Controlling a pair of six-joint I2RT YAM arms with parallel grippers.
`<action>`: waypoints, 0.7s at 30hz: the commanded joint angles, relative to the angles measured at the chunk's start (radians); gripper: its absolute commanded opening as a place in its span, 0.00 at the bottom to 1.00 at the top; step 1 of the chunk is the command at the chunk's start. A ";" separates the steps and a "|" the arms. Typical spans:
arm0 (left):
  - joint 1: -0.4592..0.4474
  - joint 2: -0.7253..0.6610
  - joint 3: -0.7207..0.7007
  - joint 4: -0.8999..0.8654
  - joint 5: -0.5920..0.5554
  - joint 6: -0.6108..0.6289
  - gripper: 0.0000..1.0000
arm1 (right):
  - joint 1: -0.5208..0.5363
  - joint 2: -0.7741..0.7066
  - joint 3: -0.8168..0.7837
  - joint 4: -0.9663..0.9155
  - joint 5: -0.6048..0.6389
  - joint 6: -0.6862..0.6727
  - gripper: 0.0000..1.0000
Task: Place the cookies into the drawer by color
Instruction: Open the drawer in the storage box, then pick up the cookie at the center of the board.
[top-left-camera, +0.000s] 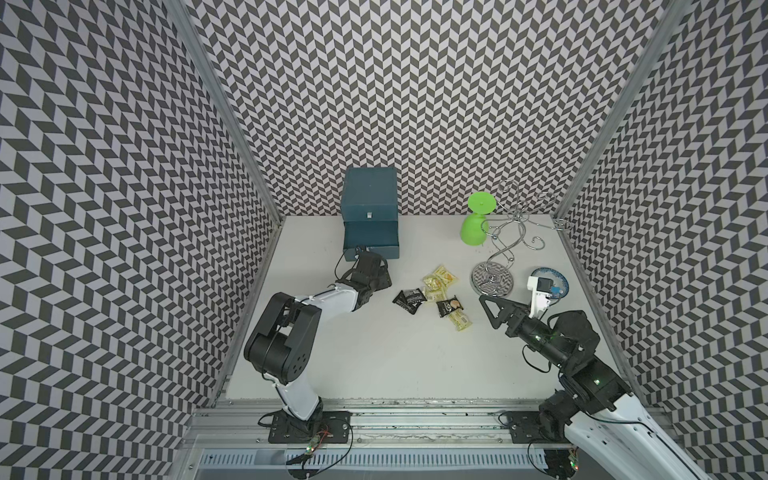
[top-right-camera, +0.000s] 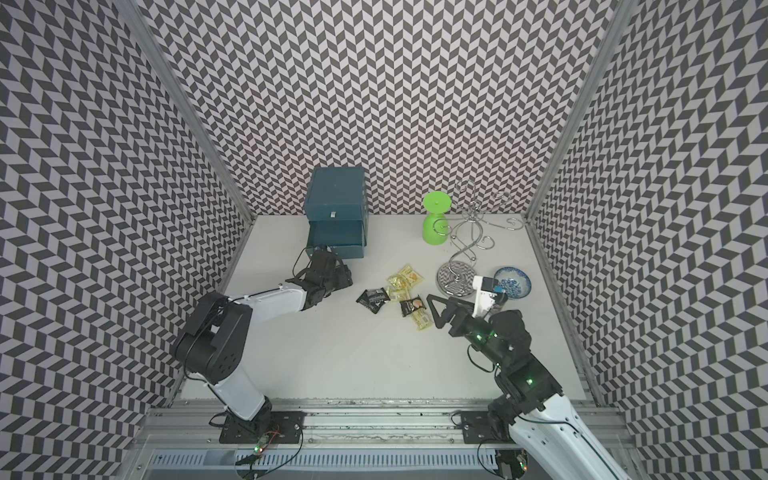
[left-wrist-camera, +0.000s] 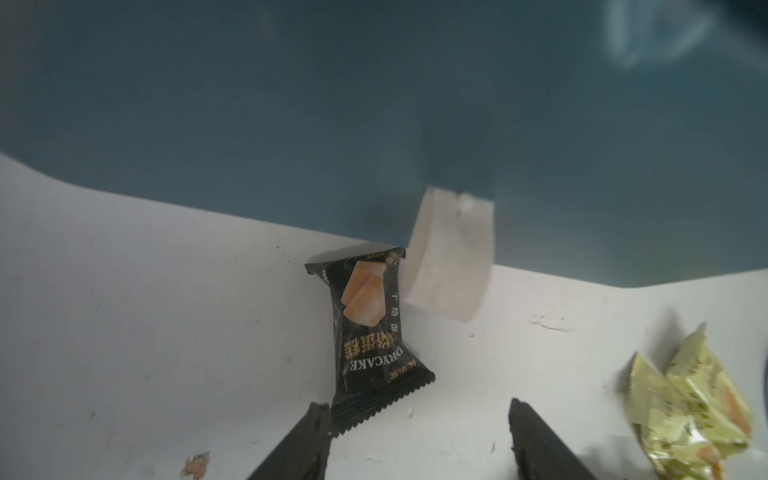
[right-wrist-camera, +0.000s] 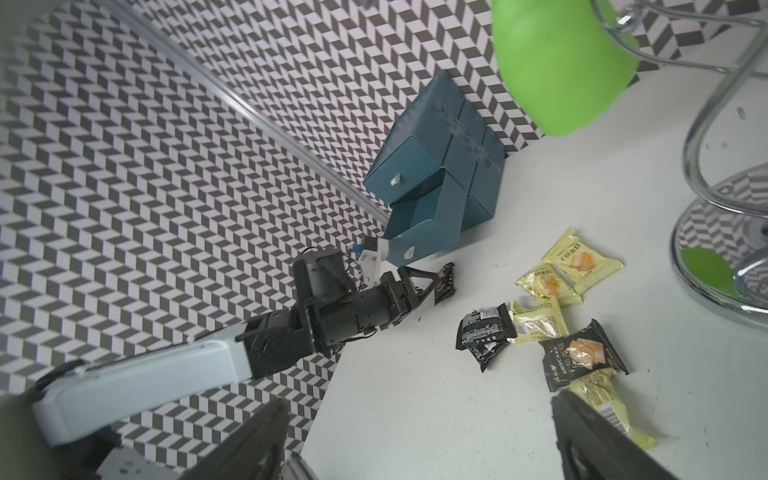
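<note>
Left gripper (top-left-camera: 363, 255) at the drawer (top-left-camera: 370, 195); black packet (left-wrist-camera: 368, 332) not yet inside.
In a top view the drawer stands pulled open just ahead. Left wrist: jaws apart, packet on the table (left-wrist-camera: 166, 332) between fingertips and pull tab (left-wrist-camera: 449, 257); best regrip its middle and lift over the front wall. Right wrist: right gripper (right-wrist-camera: 419, 399) spread wide, loose cookies (right-wrist-camera: 569, 266) just ahead; goblet (right-wrist-camera: 561, 62) and wire stand (right-wrist-camera: 706, 216) beyond.
</note>
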 joint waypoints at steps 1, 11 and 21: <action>0.001 0.043 0.059 -0.041 -0.035 0.024 0.72 | 0.027 0.040 0.050 0.051 -0.057 -0.097 0.99; 0.009 0.173 0.174 -0.090 -0.106 0.042 0.67 | 0.090 0.129 0.070 0.087 -0.067 -0.078 1.00; 0.004 0.232 0.177 -0.137 -0.127 0.033 0.55 | 0.090 0.085 0.050 0.068 -0.024 -0.070 1.00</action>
